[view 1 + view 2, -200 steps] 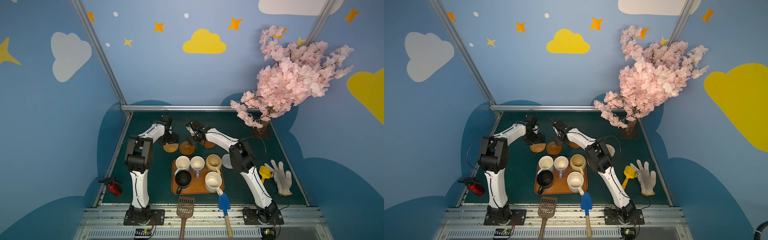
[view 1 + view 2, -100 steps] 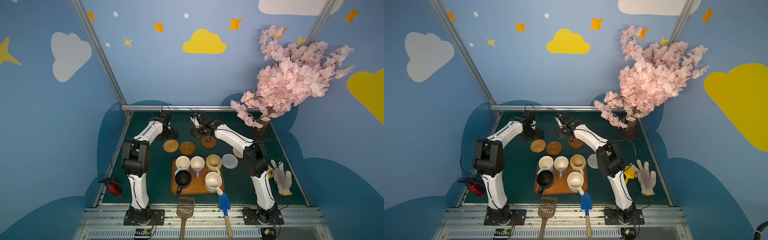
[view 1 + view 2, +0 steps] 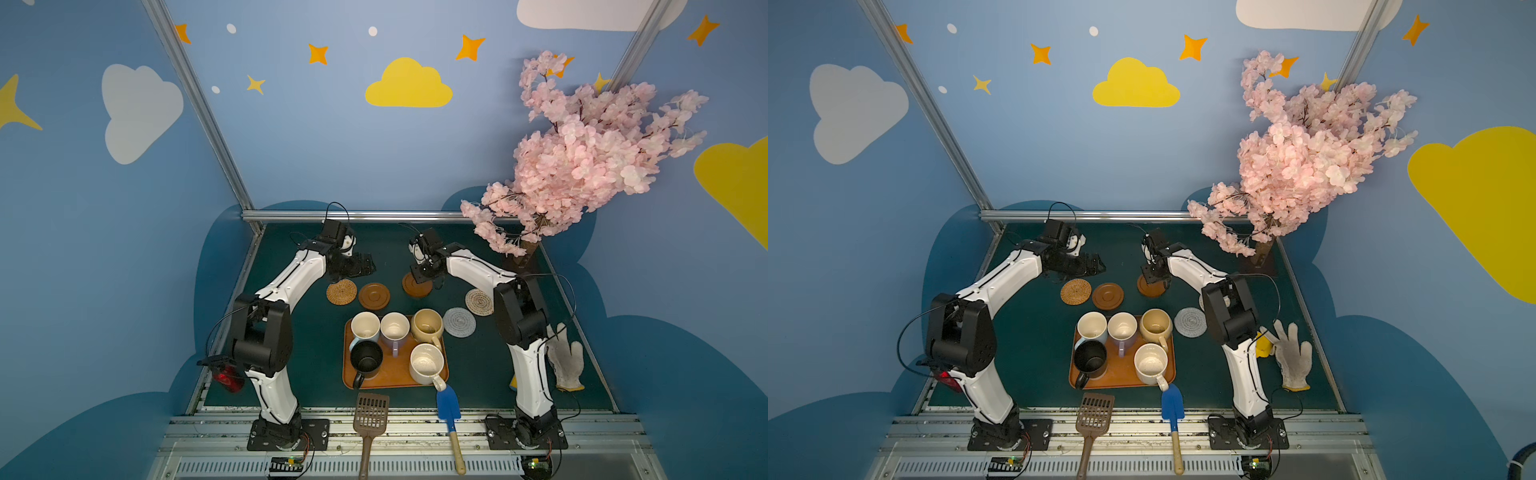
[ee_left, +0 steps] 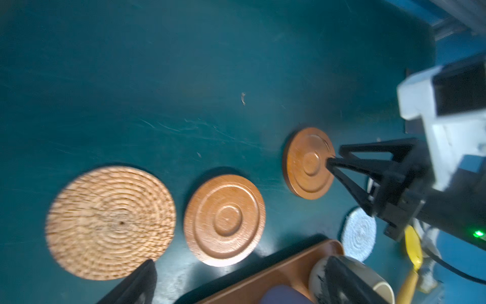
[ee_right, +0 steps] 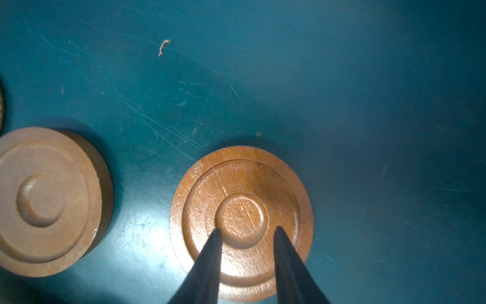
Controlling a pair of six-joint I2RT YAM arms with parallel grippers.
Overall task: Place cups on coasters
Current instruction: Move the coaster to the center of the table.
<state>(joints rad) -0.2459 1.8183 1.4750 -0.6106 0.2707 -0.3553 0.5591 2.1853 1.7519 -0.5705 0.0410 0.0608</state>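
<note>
Five cups stand on the orange tray (image 3: 395,376): light blue (image 3: 365,326), lavender (image 3: 394,328), tan-yellow (image 3: 427,326), black (image 3: 365,359) and wide cream (image 3: 427,363). Behind the tray lie the coasters: rattan (image 3: 341,291) and two dark wood ones (image 3: 374,296) (image 3: 415,286); to its right, a cream rope one (image 3: 478,302) and a grey rope one (image 3: 459,322). My left gripper (image 3: 365,266) (image 4: 240,263) hangs wide open behind the rattan coaster, empty. My right gripper (image 3: 427,279) (image 5: 248,229) is low over the right-hand wood coaster (image 5: 240,223), jaws narrowly parted, nothing between them.
A brown slotted spatula (image 3: 370,411) and a blue trowel (image 3: 448,405) lie at the front edge by the tray. A white glove (image 3: 565,361) lies at the right. The blossom tree (image 3: 582,158) stands at the back right, and a red object (image 3: 226,376) sits beside the left arm.
My right gripper has moved right, over the right-hand wood coaster, and its jaws have narrowed. My left gripper has drawn back from the rattan coaster and swung right. The coasters have not shifted.
</note>
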